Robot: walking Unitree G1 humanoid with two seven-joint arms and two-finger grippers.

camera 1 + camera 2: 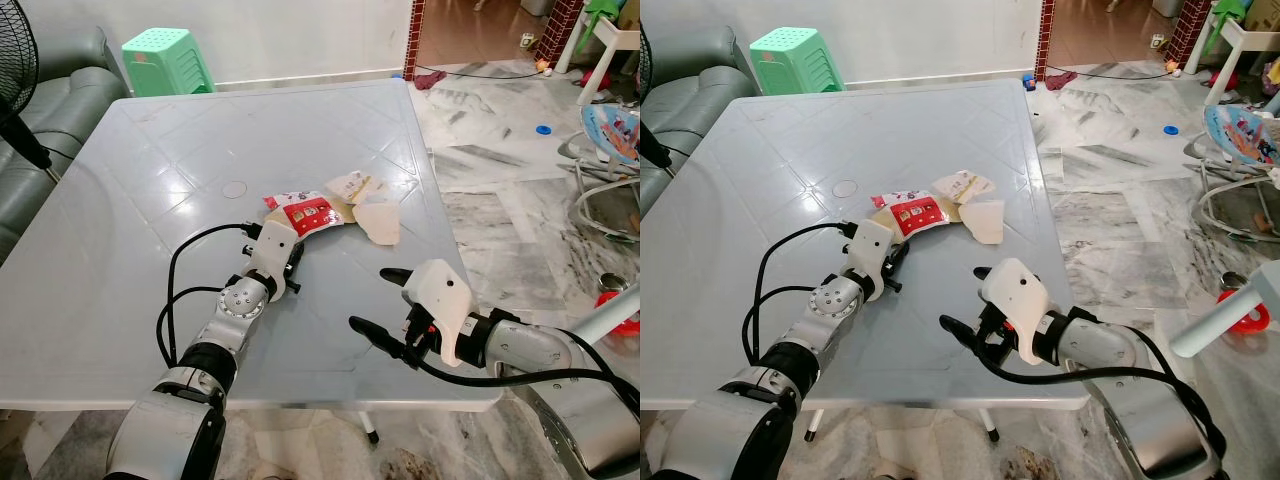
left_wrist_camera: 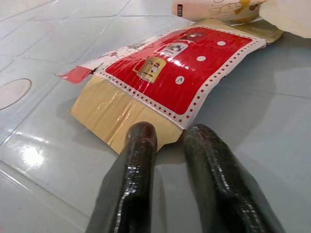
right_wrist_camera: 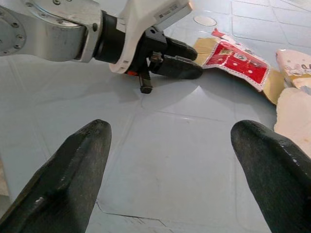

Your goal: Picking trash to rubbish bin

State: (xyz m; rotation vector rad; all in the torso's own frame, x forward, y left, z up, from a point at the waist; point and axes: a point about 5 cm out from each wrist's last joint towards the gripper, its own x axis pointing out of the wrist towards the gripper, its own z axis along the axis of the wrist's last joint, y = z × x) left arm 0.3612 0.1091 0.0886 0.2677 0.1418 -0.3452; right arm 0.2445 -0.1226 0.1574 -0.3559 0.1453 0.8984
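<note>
You are at the pick step: the left gripper (image 2: 167,138) rests on the table (image 1: 150,180) with its fingers nearly together, empty, tips at the edge of the red wrapper (image 1: 305,213), which lies bent beside the cream scraps (image 1: 368,205). The right gripper (image 1: 385,300) hovers spread wide, empty. Next, you likely need to open the left fingers and work one under the wrapper edge.
</note>
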